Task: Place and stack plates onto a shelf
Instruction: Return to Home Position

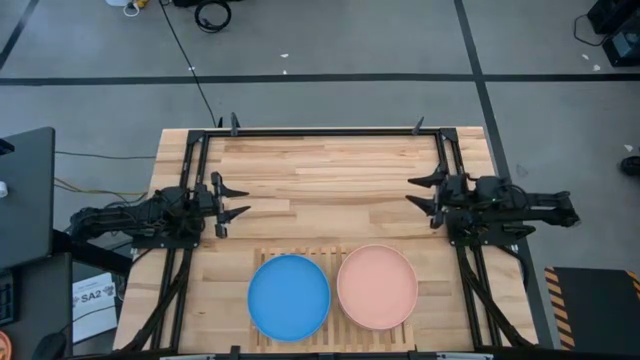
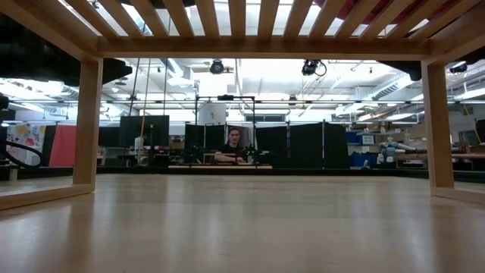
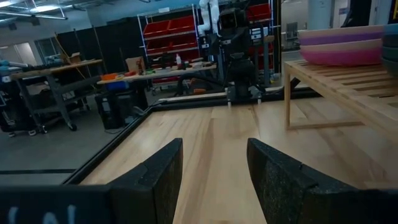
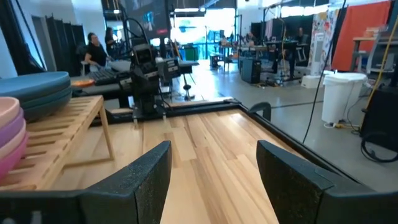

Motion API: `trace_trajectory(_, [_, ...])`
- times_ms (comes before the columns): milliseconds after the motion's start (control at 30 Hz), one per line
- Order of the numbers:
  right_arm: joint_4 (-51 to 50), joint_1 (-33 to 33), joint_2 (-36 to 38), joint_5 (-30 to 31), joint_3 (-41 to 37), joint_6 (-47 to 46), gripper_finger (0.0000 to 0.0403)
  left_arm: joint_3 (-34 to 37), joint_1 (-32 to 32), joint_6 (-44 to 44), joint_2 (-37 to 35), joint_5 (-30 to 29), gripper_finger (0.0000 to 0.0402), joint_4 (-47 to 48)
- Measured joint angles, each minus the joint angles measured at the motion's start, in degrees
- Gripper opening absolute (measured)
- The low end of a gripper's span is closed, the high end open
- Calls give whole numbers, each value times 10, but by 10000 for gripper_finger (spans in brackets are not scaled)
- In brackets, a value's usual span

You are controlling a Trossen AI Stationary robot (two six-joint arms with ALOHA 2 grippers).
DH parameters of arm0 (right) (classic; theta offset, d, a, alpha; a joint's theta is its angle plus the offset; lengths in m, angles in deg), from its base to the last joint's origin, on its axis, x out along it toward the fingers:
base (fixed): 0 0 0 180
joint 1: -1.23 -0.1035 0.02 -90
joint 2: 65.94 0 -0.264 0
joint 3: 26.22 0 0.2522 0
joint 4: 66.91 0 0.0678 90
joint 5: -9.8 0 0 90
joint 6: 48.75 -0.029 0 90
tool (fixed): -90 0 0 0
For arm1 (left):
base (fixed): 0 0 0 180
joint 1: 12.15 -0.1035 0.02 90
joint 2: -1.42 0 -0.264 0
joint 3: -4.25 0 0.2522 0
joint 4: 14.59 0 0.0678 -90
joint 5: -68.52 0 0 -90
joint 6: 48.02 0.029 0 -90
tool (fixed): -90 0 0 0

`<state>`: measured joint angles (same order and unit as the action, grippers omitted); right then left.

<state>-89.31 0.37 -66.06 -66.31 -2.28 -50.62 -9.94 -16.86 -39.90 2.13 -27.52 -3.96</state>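
Note:
Two stacks of plates rest on the slatted wooden shelf (image 1: pixel 333 262) at the table's near edge. A blue plate (image 1: pixel 288 296) tops the left stack, a pale pink plate (image 1: pixel 377 285) the right one. The left wrist view shows the pink and purple plates (image 3: pixel 341 48) on the shelf (image 3: pixel 348 81) from the side; the right wrist view shows teal plates (image 4: pixel 37 90) and pink ones (image 4: pixel 11 134). My left gripper (image 1: pixel 238 199) hovers open at the table's left side, my right gripper (image 1: pixel 421 193) open at its right side. Both stand clear of the shelf, facing each other.
Bare plank tabletop (image 1: pixel 330 175) lies between the two grippers and toward the far edge. A black frame rail (image 1: pixel 325 131) runs along the far edge. In the low view the shelf's legs (image 2: pixel 87 121) stand on the table, and a person (image 2: pixel 235 148) sits far behind in the room.

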Motion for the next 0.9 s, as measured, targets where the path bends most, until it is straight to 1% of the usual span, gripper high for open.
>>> trace_trajectory(333, [104, 0, 0, 3, -65, 1, 241, 0, 0, 0, 0, 0, 185, 1])
trace_trajectory(533, [145, 0, 0, 4, -96, 1, 242, 0, 0, 0, 0, 1, 185, 2])
trace_trajectory(767, [141, 1, -3, 4, -98, -7, 242, 0, 0, 0, 0, 42, 185, 7])
trace_trajectory(900, [119, 1, -4, 4, -98, 17, 242, 0, 0, -1, 0, 44, 185, 7])
